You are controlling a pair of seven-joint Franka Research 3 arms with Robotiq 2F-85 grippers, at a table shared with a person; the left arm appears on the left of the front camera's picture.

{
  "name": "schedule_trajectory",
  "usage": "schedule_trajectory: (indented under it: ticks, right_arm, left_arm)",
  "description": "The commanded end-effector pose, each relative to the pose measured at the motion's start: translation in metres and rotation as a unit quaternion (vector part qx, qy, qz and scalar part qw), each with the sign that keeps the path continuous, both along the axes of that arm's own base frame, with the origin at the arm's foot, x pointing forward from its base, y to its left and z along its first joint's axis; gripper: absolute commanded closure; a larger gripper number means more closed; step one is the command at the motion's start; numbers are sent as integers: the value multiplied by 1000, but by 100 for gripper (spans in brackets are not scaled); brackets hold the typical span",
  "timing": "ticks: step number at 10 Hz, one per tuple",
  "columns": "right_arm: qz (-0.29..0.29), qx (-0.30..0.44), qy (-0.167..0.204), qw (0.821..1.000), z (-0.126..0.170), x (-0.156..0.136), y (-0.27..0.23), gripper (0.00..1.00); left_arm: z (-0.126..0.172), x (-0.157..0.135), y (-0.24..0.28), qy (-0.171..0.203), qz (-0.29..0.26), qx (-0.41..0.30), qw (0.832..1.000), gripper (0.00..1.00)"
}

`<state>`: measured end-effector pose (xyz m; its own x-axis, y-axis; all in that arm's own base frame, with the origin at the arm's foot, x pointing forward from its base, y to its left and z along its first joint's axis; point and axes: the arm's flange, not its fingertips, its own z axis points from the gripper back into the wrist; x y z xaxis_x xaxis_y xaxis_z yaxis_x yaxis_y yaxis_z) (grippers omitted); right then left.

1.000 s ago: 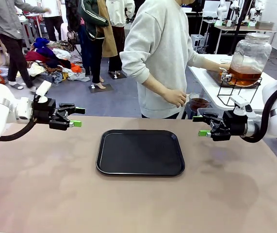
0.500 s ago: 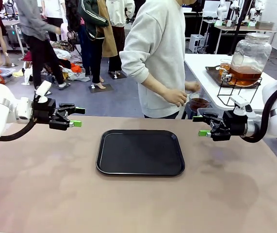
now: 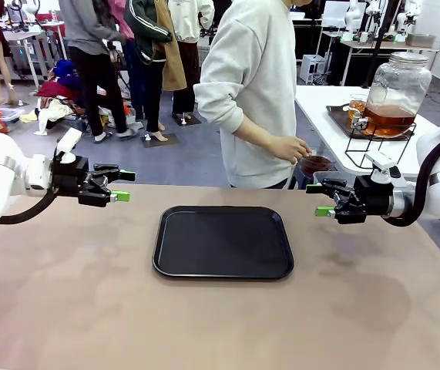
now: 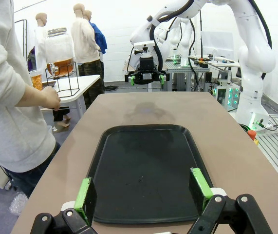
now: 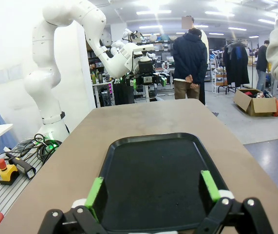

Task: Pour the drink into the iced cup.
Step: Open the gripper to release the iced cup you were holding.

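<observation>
A: Where's the drink (image 3: 389,117)?

B: In the big glass dispenser jar (image 3: 396,85) on a wire stand, on the white side surface (image 3: 335,131) at about 2 o'clock from the tray, seen from the front. The amber liquid fills the lower part of the jar. A small glass (image 3: 357,105) of the same amber colour stands just beside it on a dark tray.

A: And the main surface (image 3: 220,316)?

B: A black tray (image 3: 223,240) lies at its middle, nothing on it.

A: The grippers?

B: The left gripper (image 3: 119,185) hangs above the surface at 9 o'clock from the tray, fingers apart, holding nothing. The right gripper (image 3: 317,199) hangs at 3 o'clock, fingers apart too, also holding nothing. Both point inward at the tray. In each wrist view the green pads (image 4: 84,192) stand wide with the tray between them.

A: The person?

B: Standing at 12 o'clock, past the far edge, in a pale sweatshirt. One hand (image 3: 290,148) is at a small cup of dark brown liquid (image 3: 315,163), close to the right gripper; whether it grips the cup, I can't tell.
</observation>
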<state>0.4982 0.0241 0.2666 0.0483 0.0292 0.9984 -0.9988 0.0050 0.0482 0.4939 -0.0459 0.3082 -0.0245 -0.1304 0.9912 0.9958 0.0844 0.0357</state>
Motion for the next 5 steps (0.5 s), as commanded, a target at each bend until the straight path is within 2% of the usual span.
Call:
schedule_trajectory:
  ticks: [1, 5]
  right_arm:
    - [2, 0, 2, 1000, 4, 2, 0, 0]
    - [2, 0, 2, 1000, 4, 2, 0, 0]
  left_arm:
    - [2, 0, -1, 1, 4, -4, 1000, 0]
    - [2, 0, -1, 1, 4, -4, 1000, 0]
